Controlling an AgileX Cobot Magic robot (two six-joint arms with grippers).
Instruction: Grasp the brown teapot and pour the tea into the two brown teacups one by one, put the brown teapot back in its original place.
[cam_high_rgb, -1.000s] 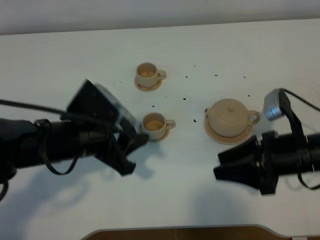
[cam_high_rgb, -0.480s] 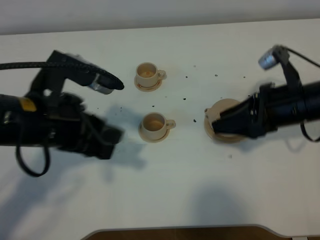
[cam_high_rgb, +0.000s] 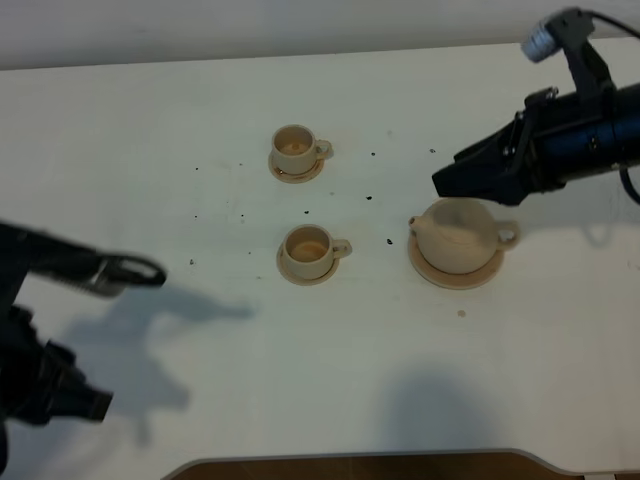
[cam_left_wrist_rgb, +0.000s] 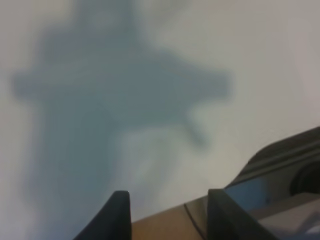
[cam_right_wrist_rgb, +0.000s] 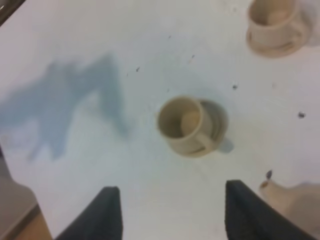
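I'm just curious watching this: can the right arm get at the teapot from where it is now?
Probably yes. The right gripper hangs open just beyond the brown teapot, with nothing standing between them, so a short reach should bring it there.

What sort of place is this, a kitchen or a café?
Most likely a robotics lab or test bench, not a kitchen: a plain white table, a black left robot arm and right robot arm, and a brown teapot with two brown teacups laid out.
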